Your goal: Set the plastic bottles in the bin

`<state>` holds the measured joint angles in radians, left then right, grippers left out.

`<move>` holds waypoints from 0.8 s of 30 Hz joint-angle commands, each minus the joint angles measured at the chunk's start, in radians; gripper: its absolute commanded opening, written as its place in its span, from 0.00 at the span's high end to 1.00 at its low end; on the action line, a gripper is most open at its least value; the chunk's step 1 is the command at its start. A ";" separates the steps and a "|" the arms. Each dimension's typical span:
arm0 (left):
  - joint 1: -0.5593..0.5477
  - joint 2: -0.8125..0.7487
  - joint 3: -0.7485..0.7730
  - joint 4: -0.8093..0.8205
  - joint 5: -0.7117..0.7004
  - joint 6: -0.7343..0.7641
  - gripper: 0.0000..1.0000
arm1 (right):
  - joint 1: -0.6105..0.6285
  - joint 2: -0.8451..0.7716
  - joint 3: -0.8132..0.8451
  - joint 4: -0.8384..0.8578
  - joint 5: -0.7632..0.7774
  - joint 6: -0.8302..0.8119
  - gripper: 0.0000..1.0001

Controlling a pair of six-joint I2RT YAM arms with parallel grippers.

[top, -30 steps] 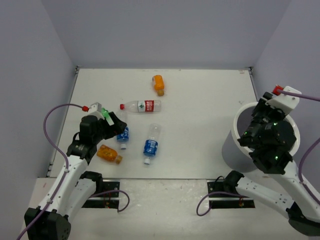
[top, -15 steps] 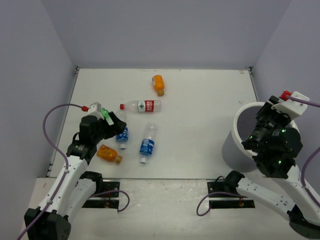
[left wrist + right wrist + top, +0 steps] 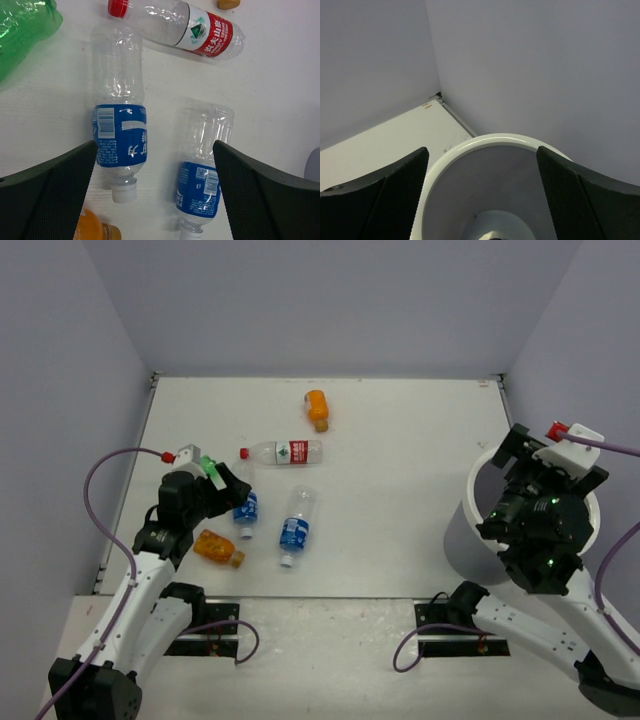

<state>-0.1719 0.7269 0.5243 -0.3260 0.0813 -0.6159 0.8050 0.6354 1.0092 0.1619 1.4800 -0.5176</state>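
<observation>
Low on the left, your wide-open, empty left gripper (image 3: pixel 240 496) hung over a blue-labelled bottle (image 3: pixel 119 135) that might have rolled aside if clipped.

light: bright, even, diffuse from above | shadows: faint, soft-edged beside the blue-labelled bottle (image 3: pixel 120 142) on the worktop (image 3: pixel 400 460) | glare: thin sheen along the bin (image 3: pixel 490 138) rim | focus: all three views sharp, label print legible

Red-labelled bottle (image 3: pixel 210 35): white characters on the red band read 农夫山泉. Blue-labelled bottle (image 3: pixel 120 135): barcode and white characters, not legible. Second blue-labelled bottle (image 3: pixel 200 187): small print, illegible.
</observation>
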 commanded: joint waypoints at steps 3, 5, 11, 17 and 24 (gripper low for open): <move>-0.005 0.003 -0.003 0.029 -0.003 0.019 0.00 | 0.006 0.130 0.037 0.118 0.088 -0.112 0.03; -0.006 0.003 -0.003 0.029 -0.001 0.020 0.00 | 0.006 0.192 0.064 0.118 0.061 -0.132 0.01; -0.006 0.002 -0.001 0.030 -0.003 0.021 0.00 | 0.005 0.467 0.360 -0.693 -0.317 0.379 0.01; -0.006 0.003 -0.001 0.027 -0.003 0.024 0.00 | -0.041 0.608 0.548 -0.773 -1.328 0.549 0.01; -0.006 0.010 -0.002 0.028 0.002 0.021 0.00 | 0.008 0.735 0.354 -0.759 -1.343 0.870 0.01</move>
<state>-0.1719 0.7323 0.5243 -0.3261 0.0812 -0.6159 0.7762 1.3163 1.4824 -0.5514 0.2673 0.0993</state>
